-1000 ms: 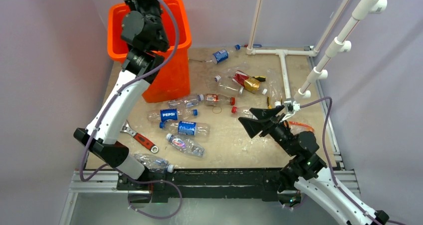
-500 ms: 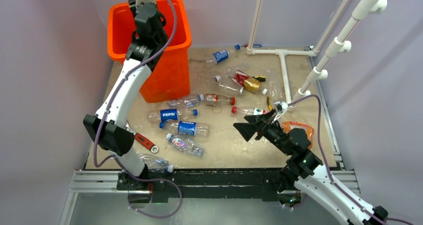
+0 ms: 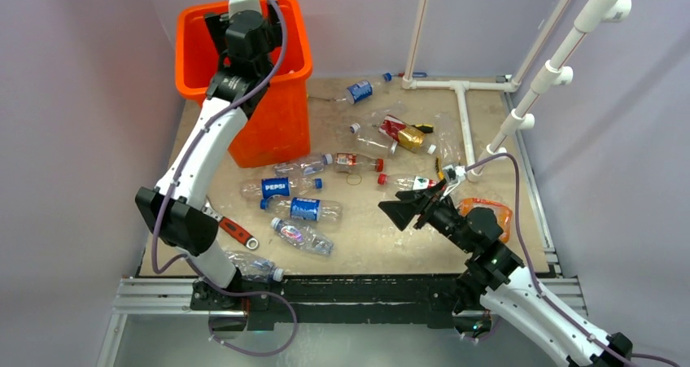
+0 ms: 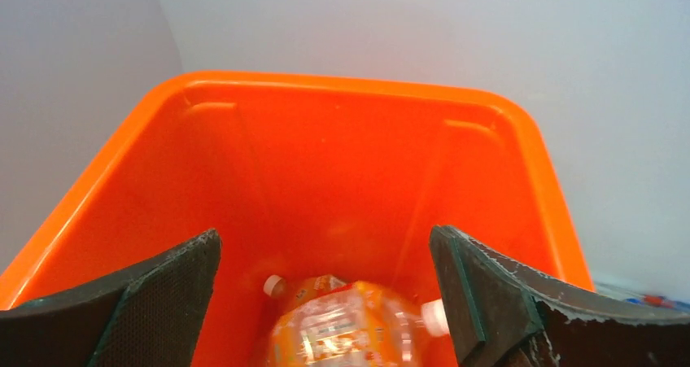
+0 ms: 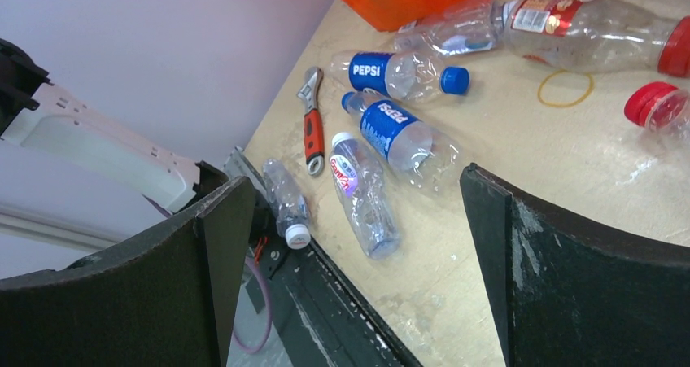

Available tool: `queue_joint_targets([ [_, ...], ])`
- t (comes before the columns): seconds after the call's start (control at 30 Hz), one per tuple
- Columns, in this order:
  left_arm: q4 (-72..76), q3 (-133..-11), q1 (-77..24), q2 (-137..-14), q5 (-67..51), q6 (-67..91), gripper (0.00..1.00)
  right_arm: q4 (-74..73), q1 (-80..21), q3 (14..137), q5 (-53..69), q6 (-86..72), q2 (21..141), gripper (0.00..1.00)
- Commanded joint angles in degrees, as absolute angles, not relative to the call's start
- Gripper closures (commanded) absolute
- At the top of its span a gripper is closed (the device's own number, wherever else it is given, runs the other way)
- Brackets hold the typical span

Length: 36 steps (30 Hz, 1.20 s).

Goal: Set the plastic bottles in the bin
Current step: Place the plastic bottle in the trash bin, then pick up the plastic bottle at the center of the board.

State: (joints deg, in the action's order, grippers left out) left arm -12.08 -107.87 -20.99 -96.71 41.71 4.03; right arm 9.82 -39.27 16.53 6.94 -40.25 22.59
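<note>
L gripper [image 3: 244, 13] hangs over the bin [image 3: 281, 131], aimed nearly level across its mouth. Fingers spread wide, nothing between them. Low inside bin: a bottle [image 4: 350, 330], white cap, blurred, looks orange (own tint or bin colour, can't tell). Pose reads as a drop spot: centred over opening so a bottle falls clear of the rim.

R gripper [image 3: 403, 212] sits low over table [image 3: 366, 245], mid-right, fingers spread, empty. It faces the Pepsi bottles [image 3: 277, 188], prob lining up next pick.

Task far from done: many bottles lie loose across table. Wrench [image 3: 232, 227] lies beside them, not for bin. One crushed bottle [image 3: 252, 265] lies near L arm base, likely an awkward reach
</note>
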Motion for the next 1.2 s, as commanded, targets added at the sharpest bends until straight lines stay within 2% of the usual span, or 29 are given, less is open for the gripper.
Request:
queue_joint_targets([
  [0.0,-11.5,-107.9,-20.7,-89.3,39.4,9.8,0.01,10.8,-39.3,16.1,5.7,-41.9,24.0,0.01],
  [0.13,-10.5,-103.1,-20.7,-80.7,29.3,19.0,0.01,11.1,-39.2,17.7,5.9,-38.5,25.3,0.01],
  [0.3,-5.4,-89.0,-20.7,-67.2,6.0,24.9,0.02,6.6,-39.2,22.7,2.1,-29.8,24.3,0.01],
  [0.47,-14.7,-83.3,-20.9,-61.9,-11.7,26.0,0.05,7.6,-39.2,22.6,3.9,-27.6,23.0,0.01],
  [0.53,-20.4,-82.2,-21.4,-60.5,-15.8,24.1,0.01,8.9,-39.3,22.5,5.1,-27.0,24.4,0.01],
  [0.67,-26.5,-78.0,-23.3,-54.3,-14.7,19.3,0.01,9.0,-39.3,23.2,5.4,-25.9,29.2,0.01],
  [0.83,-22.6,-68.1,-25.1,-50.6,-15.7,21.0,0.01,13.5,-40.1,23.6,6.3,-25.8,38.9,0.02],
  [1.03,-14.6,-57.9,-32.4,-50.2,-7.0,23.7,0.01,15.2,-54.6,27.0,-9.5,-24.5,52.0,0.04],
  [1.17,-9.4,-50.7,-32.7,-47.8,-5.3,24.3,0.01,18.5,-56.6,24.7,-12.3,-27.6,55.7,0.06],
])
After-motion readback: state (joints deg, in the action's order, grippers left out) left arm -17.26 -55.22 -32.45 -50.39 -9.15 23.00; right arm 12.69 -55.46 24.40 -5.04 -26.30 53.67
